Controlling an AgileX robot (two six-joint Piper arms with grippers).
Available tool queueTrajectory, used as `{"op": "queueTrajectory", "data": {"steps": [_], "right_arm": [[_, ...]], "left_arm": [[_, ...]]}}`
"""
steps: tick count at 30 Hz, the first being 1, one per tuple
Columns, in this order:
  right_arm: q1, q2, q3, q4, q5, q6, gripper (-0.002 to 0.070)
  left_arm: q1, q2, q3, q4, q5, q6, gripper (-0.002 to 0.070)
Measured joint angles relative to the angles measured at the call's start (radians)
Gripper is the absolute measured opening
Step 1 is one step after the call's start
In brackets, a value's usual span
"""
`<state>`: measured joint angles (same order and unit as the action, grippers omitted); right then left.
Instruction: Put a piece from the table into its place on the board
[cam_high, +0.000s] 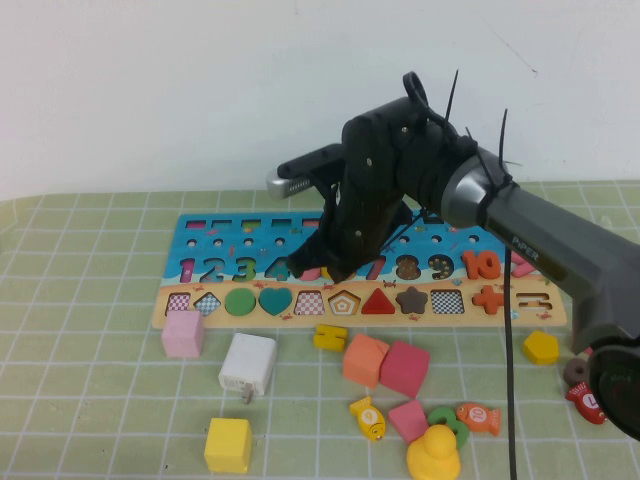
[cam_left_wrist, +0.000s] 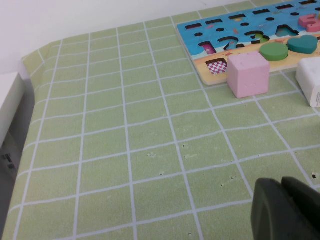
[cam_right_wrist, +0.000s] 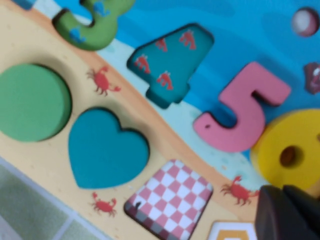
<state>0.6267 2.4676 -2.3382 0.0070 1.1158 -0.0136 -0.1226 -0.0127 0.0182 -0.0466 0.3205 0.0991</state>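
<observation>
- Yellow piece lies on the board, just beside the pink 5, close by the right gripper.
- Right gripper's fingers are clenched together, holding nothing, poised over the board's middle.
- Left gripper hangs above bare cloth, well apart from the board; cannot tell its state.

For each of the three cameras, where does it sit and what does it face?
High view: raised on the robot's side, looking down at the board; the right arm reaches over its digits, right claw.
Left wrist view: low over the table, left claw over bare cloth.
Right wrist view: close above the board, shut right claw beside the yellow 6.
All views share the board.
</observation>
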Motion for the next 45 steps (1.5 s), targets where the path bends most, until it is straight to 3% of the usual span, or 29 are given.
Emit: {"op": "queueTrajectory", "data": {"steps": [17, 20, 29, 45], "right_arm": [[0.0, 0.0, -0.013, -0.03, -0.012, 0.093, 0.0002], [-0.013, 0.0, -0.013, -0.007, -0.016, 0.104, 0.0054], [-0.043, 0.0, -0.013, 0.046, -0.046, 0.156, 0.0351], [-0.043, 0.015, -0.015, 0.076, -0.078, 0.156, 0.0382]], "left_arm": [[0.0, 0.0, 0.0, 0.0, 0.0, 0.0, -0.0002], [0.0, 0.0, 0.0, 0.0, 0.0, 0.0, -0.0002], [0.0, 0.0, 0.0, 0.0, 0.0, 0.0, -0.0002], [0.0, 0.0, 0.0, 0.0, 0.0, 0.0, -0.0002]]}}
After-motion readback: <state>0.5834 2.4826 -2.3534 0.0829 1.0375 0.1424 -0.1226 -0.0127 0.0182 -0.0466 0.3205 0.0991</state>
